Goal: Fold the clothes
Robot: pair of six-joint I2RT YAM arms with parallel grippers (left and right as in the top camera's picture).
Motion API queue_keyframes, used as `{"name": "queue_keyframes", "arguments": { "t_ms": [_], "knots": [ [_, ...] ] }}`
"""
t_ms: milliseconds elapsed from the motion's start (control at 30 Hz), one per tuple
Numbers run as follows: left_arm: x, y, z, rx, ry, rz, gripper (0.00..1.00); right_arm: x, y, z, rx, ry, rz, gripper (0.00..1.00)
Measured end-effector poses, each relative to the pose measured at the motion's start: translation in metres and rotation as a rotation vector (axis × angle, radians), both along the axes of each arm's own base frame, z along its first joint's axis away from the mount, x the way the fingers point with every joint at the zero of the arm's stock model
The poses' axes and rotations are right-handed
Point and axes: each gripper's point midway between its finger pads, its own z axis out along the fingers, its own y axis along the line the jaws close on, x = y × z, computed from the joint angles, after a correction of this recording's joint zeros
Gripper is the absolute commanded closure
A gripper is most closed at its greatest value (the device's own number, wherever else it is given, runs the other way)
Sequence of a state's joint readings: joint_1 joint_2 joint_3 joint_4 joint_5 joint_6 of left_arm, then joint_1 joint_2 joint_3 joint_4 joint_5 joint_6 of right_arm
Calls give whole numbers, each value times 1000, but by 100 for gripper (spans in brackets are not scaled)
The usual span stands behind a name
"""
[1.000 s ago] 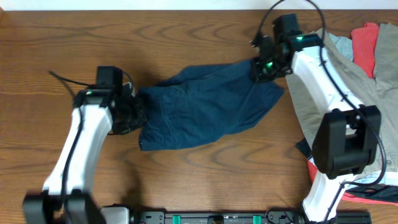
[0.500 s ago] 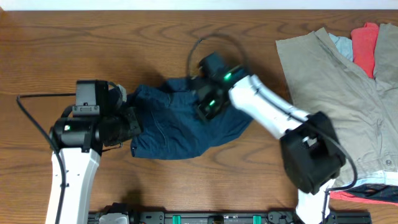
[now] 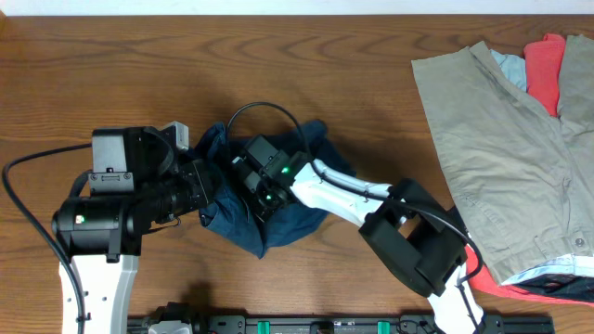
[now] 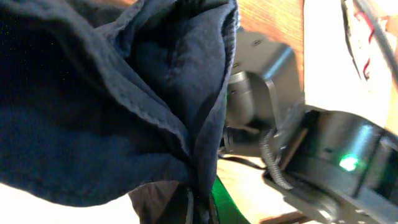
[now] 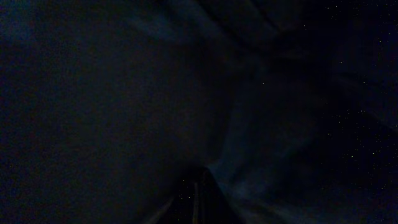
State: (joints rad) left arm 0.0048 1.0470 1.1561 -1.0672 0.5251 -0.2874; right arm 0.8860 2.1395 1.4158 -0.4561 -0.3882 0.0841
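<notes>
1. Left gripper (image 3: 206, 188) first: it sits at the left edge of the navy garment (image 3: 283, 225). On its own wrist camera the cloth (image 4: 93, 112) funnels down to a tight point right at the fingers. It is pinched closed on the fabric.
2. Over to the right gripper (image 3: 252, 193). Its arm (image 3: 339, 190) stretches in from the right side of the table (image 3: 278, 56), and the gripper is planted on the middle of that same garment, just beside the left one.
3. Its jaws are shut. Its wrist camera shows dark blue cloth (image 5: 124, 93) pressed up close, and from above the tips are buried in the folds.
4. The navy garment itself is a bunched heap lying left of the table's centre, under and between the two grippers. One flap pokes out above them and a corner sticks out below the right arm.
5. From the left wrist camera, the right arm's black wrist with a green light glowing sits close behind the hanging folds.
6. Far right, a khaki garment (image 3: 501, 148) is spread out flat, well apart from the heap. A red cloth (image 3: 546, 70) and a light blue cloth (image 3: 506, 63) show at its top edge.
</notes>
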Motion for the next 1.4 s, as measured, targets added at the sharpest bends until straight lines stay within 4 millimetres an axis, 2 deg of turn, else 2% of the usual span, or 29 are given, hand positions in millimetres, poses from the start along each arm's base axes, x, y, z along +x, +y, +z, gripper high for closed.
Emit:
{"name": "queue_keyframes", "arguments": {
  "t_ms": [100,200,267,333,467,533,600,667,767,900,967,1033,1133,1200,1267,1333,1400],
  "knots": [
    [3,0,0,-2,-6,-1,94,2,0,0,0,-5,-9,97],
    [11,-1,-1,-8,-12,-4,94,8,-8,0,-22,11,-33,97],
    [17,-3,-6,-12,3,-9,94,19,-18,3,-35,21,-65,96],
    [24,-7,-13,-15,22,-25,94,39,-33,12,-38,25,-120,96],
    [44,-23,-30,-19,47,-75,94,98,-76,42,-13,-15,-268,97],
    [58,-37,-37,-28,42,-103,94,124,-105,53,-20,-37,-352,99],
    [72,-52,-43,-39,25,-128,94,143,-139,56,-56,-41,-432,99],
    [84,-70,-50,-52,10,-155,94,151,-164,53,-92,-31,-478,99],
    [98,-98,-59,-74,-8,-193,94,156,-195,47,-139,-13,-521,99],
    [105,-135,-79,-104,13,-233,92,160,-209,45,-166,-21,-535,99],
    [105,-154,-93,-113,37,-254,76,160,-210,44,-178,-30,-534,97],
    [109,-174,-104,-130,34,-280,57,161,-213,44,-194,-39,-537,85],
    [111,-196,-115,-147,24,-312,44,160,-219,42,-229,-47,-542,85],
    [111,-201,-117,-154,26,-317,41,159,-225,40,-261,-51,-549,81],
    [113,-197,-116,-158,22,-310,41,157,-234,37,-311,-54,-570,79],
    [119,-187,-112,-158,12,-290,41,155,-245,36,-365,-57,-598,78],
    [131,-167,-106,-158,-7,-247,41,156,-255,36,-399,-61,-628,76]
  ]
}}
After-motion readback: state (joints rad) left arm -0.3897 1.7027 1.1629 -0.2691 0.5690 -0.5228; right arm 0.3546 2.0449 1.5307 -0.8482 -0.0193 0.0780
